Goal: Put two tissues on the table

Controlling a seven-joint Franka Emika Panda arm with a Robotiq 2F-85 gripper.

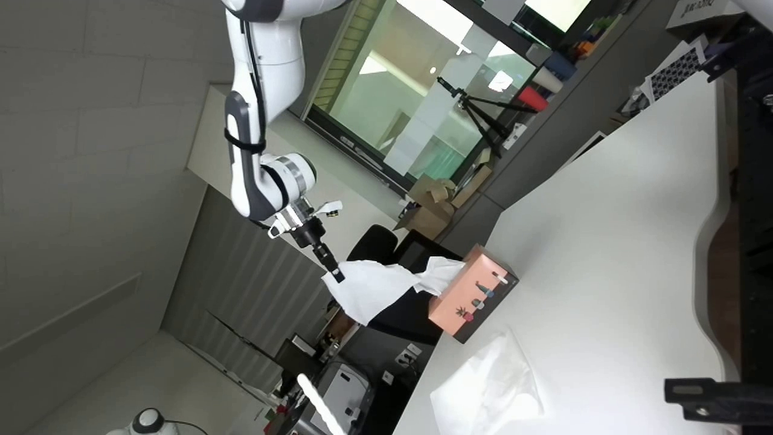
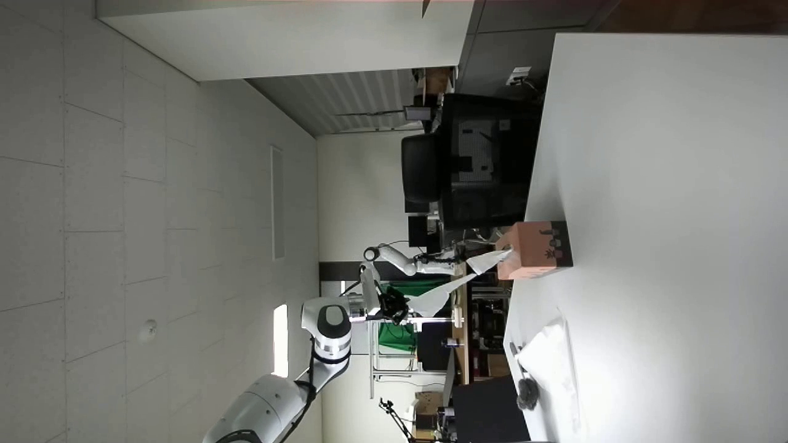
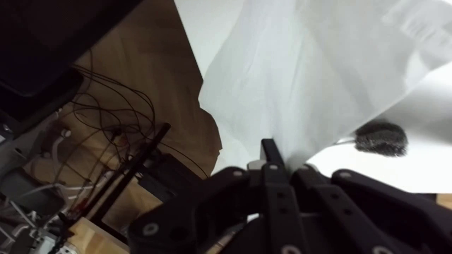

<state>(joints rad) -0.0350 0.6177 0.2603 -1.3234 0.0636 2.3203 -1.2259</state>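
Observation:
My gripper (image 1: 338, 275) is shut on a white tissue (image 1: 371, 290) and holds it in the air above the salmon-pink box (image 1: 468, 296). The held tissue hangs toward the box and fills much of the wrist view (image 3: 275, 70). It meets or overlaps another tissue (image 1: 439, 275) sticking out of the box opening; I cannot tell whether they are joined. In an exterior view the held tissue (image 2: 431, 301) narrows toward the box tissue (image 2: 486, 261). A loose tissue (image 1: 489, 386) lies spread on the white table (image 1: 616, 254) beside the box; it also shows in an exterior view (image 2: 554, 363).
A grey fuzzy duster (image 2: 527, 394) lies at the table edge by the loose tissue, and shows in the wrist view (image 3: 381, 138). A black chair (image 2: 425, 166) stands beyond the table edge near the box. Floor cables (image 3: 116, 116) show past the edge.

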